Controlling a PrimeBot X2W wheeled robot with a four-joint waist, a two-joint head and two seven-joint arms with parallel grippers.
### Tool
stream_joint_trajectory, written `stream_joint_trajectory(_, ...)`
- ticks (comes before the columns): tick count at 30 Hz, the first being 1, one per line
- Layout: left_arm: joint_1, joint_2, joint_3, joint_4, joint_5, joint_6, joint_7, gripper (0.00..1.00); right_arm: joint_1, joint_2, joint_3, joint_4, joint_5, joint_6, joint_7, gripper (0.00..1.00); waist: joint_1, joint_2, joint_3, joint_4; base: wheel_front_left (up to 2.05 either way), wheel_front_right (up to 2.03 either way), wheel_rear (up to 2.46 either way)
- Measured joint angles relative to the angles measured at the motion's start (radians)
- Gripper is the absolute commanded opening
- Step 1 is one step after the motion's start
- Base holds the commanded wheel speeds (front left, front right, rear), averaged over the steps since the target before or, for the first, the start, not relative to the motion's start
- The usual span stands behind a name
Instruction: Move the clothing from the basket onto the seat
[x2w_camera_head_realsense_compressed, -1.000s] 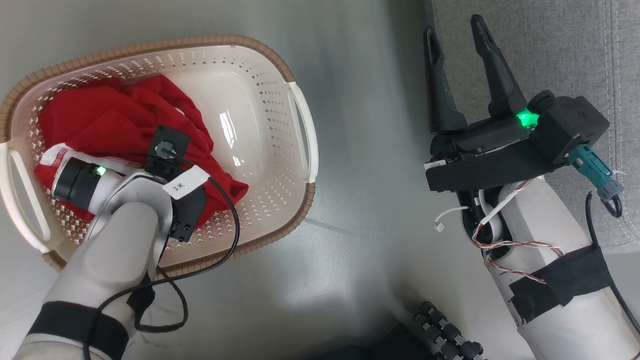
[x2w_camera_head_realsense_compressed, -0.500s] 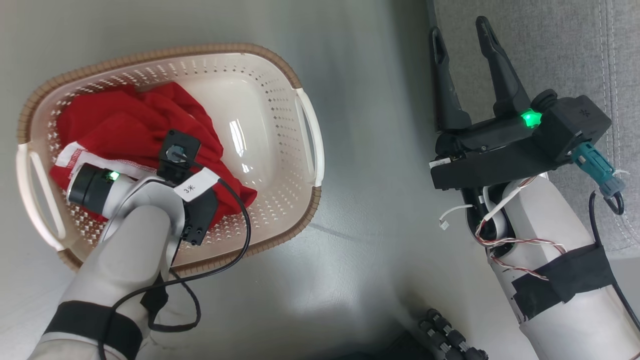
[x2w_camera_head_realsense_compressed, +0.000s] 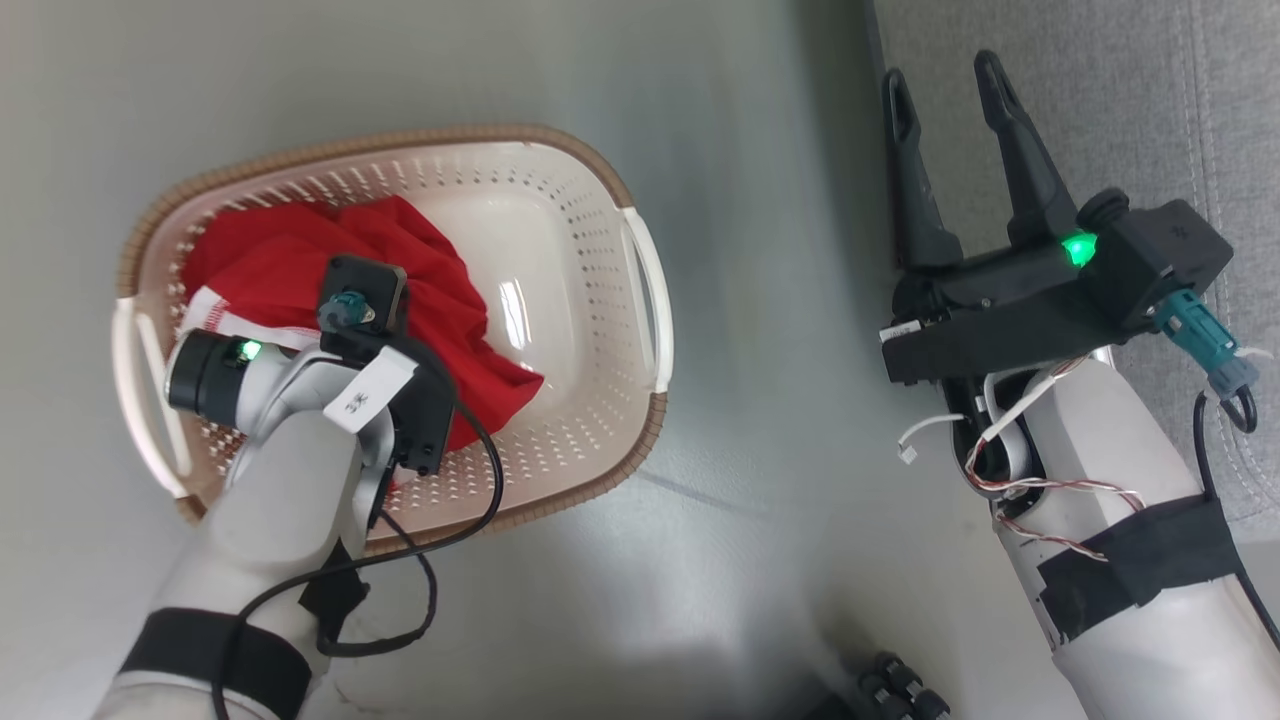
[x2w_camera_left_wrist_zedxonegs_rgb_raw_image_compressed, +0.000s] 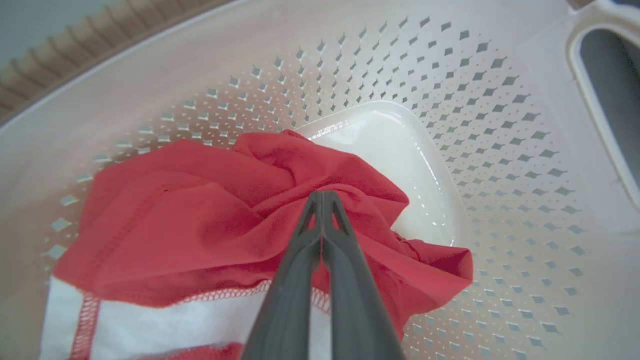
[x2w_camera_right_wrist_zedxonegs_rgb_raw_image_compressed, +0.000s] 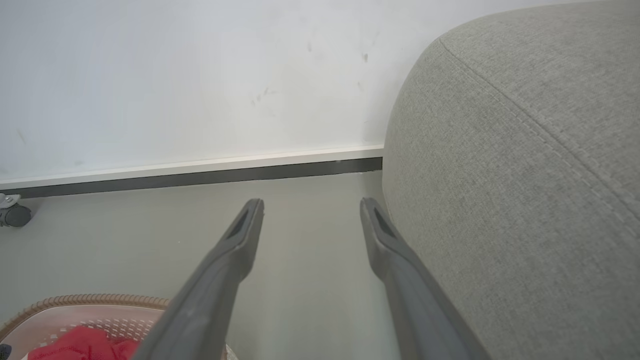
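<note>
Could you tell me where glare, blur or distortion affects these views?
Head view: glare streaks on the basket bottom, sheen on the floor. Left wrist view: wide-angle curving of the basket wall; left gripper blurs near the lens. Right wrist view: even light, right gripper likewise soft.

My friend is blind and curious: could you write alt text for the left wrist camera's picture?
The left pincer, its two dark fingers shut together, pinches a bunched fold of the red garment lying in the cream basket. The basket's perforated wall curves behind, with a white stitched panel of the garment at lower left.
</note>
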Motion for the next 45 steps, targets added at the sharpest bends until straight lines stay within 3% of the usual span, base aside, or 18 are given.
stream_joint_trajectory(16, 0.068, -0.045, 0.081, -0.059, -0.114, -0.019, -0.196, 0.0, 0.073, -0.054, -0.037, 0.045, -0.017, 0.012, 0.0, 1.0, -0.0001, 0.0, -0.147, 0.071, 0.0, 0.0, 0.0)
stream_joint_trajectory(32, 0.183, -0.055, 0.147, -0.202, -0.181, -0.053, -0.231, 0.0, 0.165, -0.062, -0.041, 0.088, -0.021, 0.025, 0.0, 1.0, -0.0002, -0.0001, -0.335, 0.149, 0.0, 0.0, 0.0)
stream_joint_trajectory(45, 0.267, -0.056, 0.184, -0.436, -0.184, -0.071, -0.231, 0.0, 0.246, -0.051, -0.021, 0.132, -0.021, 0.04, 0.0, 1.0, -0.0002, -0.0001, -0.492, 0.18, 0.0, 0.0, 0.0)
